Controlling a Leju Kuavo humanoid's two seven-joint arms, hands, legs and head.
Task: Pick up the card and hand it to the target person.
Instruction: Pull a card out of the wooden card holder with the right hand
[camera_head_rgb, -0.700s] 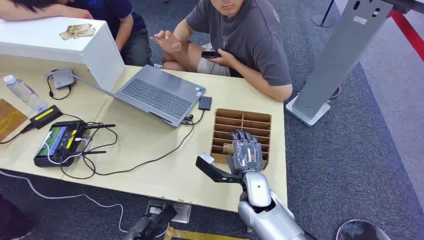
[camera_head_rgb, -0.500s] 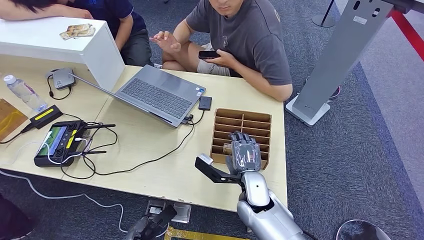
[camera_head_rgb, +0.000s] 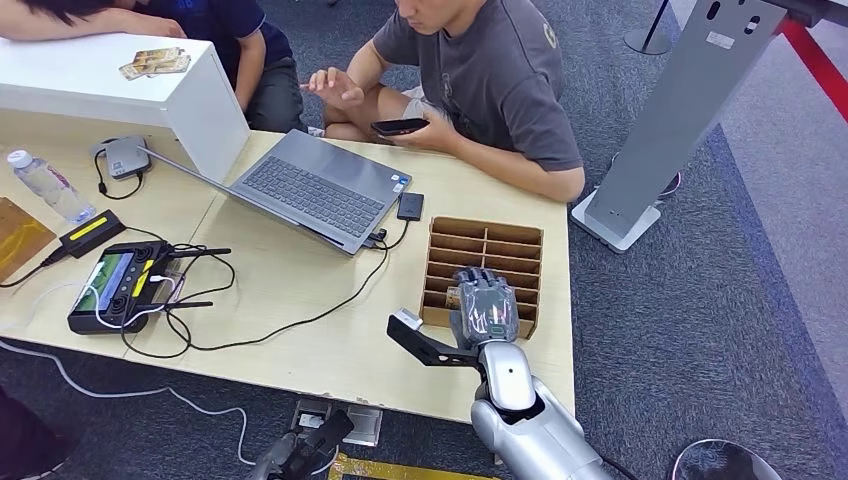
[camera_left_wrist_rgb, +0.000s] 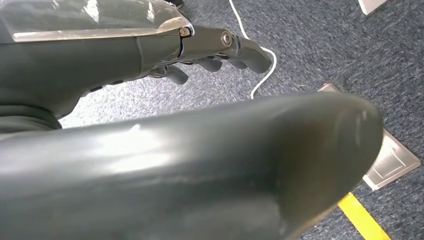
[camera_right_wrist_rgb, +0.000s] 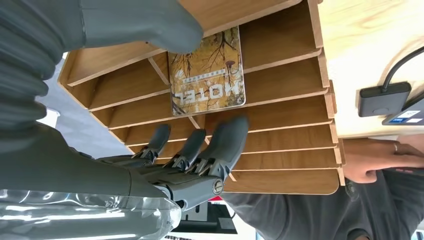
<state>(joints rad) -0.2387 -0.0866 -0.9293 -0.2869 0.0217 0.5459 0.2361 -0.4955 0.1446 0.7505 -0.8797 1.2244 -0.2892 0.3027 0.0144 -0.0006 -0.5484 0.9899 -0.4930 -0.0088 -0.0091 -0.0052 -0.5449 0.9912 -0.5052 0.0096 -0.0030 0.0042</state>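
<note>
Right hand (camera_right_wrist_rgb: 165, 100) wide, holding nothing, thumb above and fingers (camera_right_wrist_rgb: 225, 137) below hotel card (camera_right_wrist_rgb: 206, 71) (propped in wooden organizer (camera_right_wrist_rgb: 295, 107) slot for pinching); left hand (camera_left_wrist_rgb: 150, 55) hangs empty.

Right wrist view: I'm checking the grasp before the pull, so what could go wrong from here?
1. The card stands in a narrow slot of the wooden organizer; the right hand has thumb and fingers on either side but no clear pinch yet, so it may slip out.
2. The fingers lie against the dividers and could catch or drag the organizer.
3. The person is looking at a phone, so the handover may be missed.
</note>
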